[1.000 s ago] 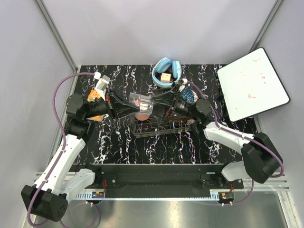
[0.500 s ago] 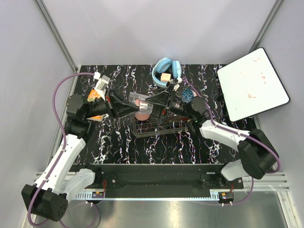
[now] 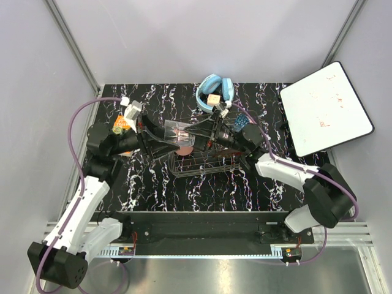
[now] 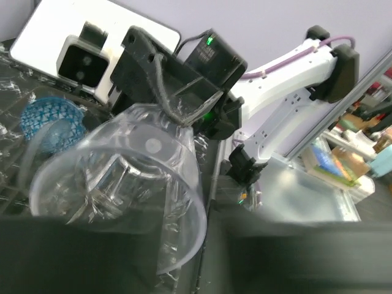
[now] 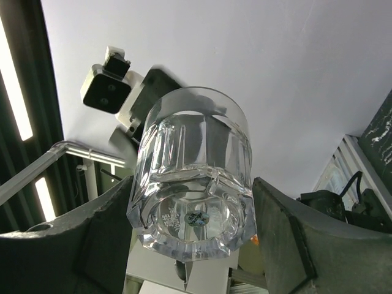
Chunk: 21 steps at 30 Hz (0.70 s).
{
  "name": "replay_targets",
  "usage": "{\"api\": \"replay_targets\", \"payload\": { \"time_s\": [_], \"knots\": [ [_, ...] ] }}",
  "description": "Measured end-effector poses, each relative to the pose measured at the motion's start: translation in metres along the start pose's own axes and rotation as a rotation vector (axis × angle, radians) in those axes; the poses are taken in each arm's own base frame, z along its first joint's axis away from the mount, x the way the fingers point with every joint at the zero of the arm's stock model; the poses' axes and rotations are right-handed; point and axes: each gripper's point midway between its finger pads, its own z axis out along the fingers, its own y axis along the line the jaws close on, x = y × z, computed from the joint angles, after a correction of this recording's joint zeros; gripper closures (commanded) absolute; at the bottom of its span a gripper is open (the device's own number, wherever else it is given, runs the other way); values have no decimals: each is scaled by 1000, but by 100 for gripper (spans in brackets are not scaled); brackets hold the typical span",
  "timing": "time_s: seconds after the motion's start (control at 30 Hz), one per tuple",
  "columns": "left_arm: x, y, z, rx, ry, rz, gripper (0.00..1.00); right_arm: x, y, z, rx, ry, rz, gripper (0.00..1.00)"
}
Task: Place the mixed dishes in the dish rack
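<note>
One glass tumbler point(image 3: 179, 131), one wire dish rack point(image 3: 202, 166), one pair of light blue headphones point(image 3: 211, 79), one blue patterned bowl point(image 3: 241, 124) and one white board point(image 3: 324, 110) are counted.

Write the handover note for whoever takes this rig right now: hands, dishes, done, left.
Right hand: closed on the base of the clear glass tumbler, held above the dish rack.
Left hand: at the tumbler's mouth end; grip unclear.
Blue patterned bowl: by the rack's far right corner, apparently inside it.
Done: something pink seems to lie in the rack, unidentified.
Left: set the tumbler in the rack; other dishes not in view.
</note>
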Motion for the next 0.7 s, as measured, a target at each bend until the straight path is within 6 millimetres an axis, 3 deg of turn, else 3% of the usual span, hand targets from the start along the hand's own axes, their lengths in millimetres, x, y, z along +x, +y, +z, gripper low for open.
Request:
{"api": "replay_targets", "payload": {
  "time_s": [0.13,0.27,0.47,0.6,0.7],
  "knots": [
    [8,22,-4,-122,78,-36,12,3,-1,-3,56,0,-35,100],
    [-15,38,-20,-267,125,24,5,3,1,-9,170,-1,-146,100],
    [-50,56,-67,-490,144,102,3,-11,2,-24,443,-18,-391,100],
    [-63,76,-104,-630,148,42,15,-29,-18,-43,666,-20,-511,100],
    [-60,95,-123,-695,196,-72,22,-38,-46,-57,837,8,-558,100]
  ]
}}
